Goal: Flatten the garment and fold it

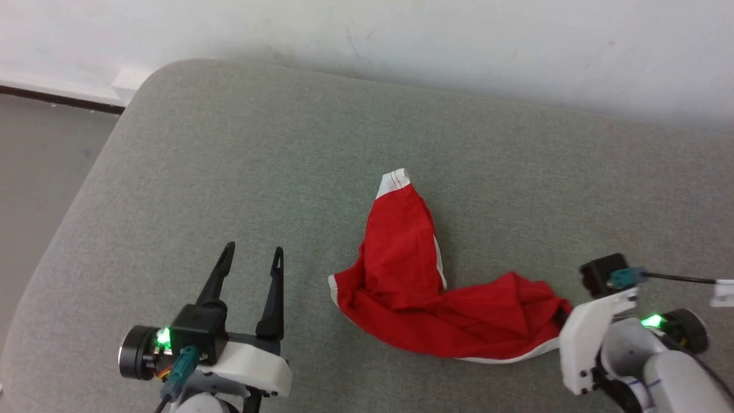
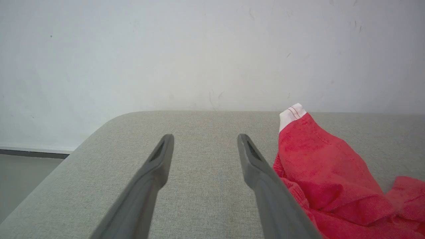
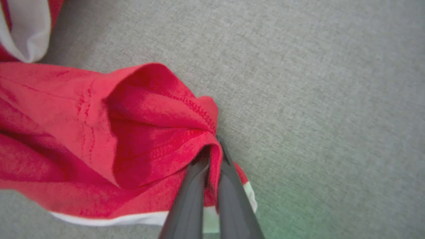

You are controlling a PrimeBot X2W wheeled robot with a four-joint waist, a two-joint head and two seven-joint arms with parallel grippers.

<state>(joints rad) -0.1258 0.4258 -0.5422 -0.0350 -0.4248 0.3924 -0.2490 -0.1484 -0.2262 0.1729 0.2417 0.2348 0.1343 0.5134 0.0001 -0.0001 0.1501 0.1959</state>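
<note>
1. One garment [image 1: 401,269], red with white trim, lies crumpled on the grey fabric-covered worktop [image 1: 229,143], a little right of centre in the head view.
2. It forms a bent shape. One part runs up to a white-edged tip near the middle of the frame, and another stretches toward the lower right, with a white hem along its bottom edge.
3. The right gripper [image 3: 212,152] meets the garment at that lower-right end. In the right wrist view its two dark fingers [image 3: 232,199] are pressed nearly together, pinching a bunched red fold between them. The white hem lies just under the fingers.
4. In the head view the right arm's pale wrist housing [image 1: 590,338] sits at the lower right, touching the garment's end. The fingers themselves are hidden there.
5. The left gripper [image 1: 254,249] stands at the lower left of the head view. Its two fingers are spread apart with nothing between them, and they lie to the left of the garment's nearest edge.
6. In the left wrist view the left gripper [image 2: 205,136] points across bare grey worktop toward a white wall [image 2: 199,49]. The garment [image 2: 318,172] lies just past the finger on the right of the frame [image 2: 265,186], but whether they touch cannot be told.
7. Count: one garment, two grippers, two fingers on each.
</note>
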